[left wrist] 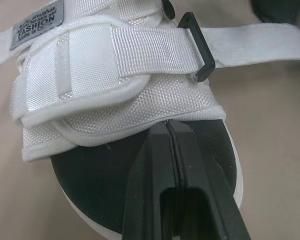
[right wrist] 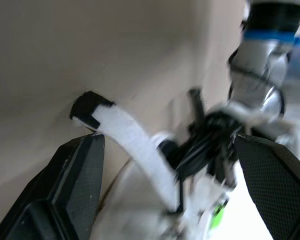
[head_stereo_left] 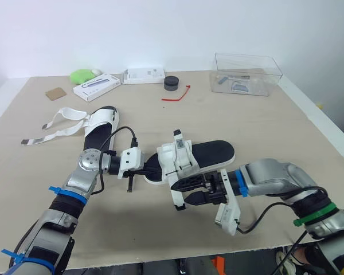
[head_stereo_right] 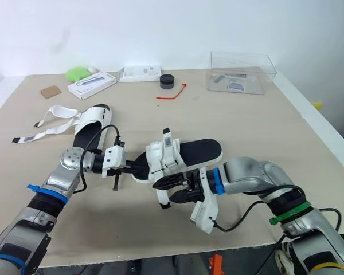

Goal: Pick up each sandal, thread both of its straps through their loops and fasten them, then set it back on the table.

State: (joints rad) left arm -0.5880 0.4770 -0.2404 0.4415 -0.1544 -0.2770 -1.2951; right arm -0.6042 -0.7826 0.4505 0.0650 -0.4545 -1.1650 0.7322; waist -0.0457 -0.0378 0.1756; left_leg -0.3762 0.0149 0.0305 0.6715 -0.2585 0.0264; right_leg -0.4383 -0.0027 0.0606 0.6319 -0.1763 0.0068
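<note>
Across the beige worktop (head_stereo_left: 264,126), dead centre: one sandal (head_stereo_left: 212,153), flanked by both arms. Left pincer (head_stereo_left: 146,170) clenched tight, tips pressed against the white upper above the black insole; right pincer (head_stereo_left: 190,192) spread wide around a loose white strap (right wrist: 135,150). Far left, a second sandal (head_stereo_left: 100,123), straps trailing undone.

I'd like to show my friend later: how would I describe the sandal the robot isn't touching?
Take the beige table and look at its left half, in front of the white box. A black-soled sandal lies there; unlike the other sandal at the centre, its white straps trail loose across the tabletop.
</note>
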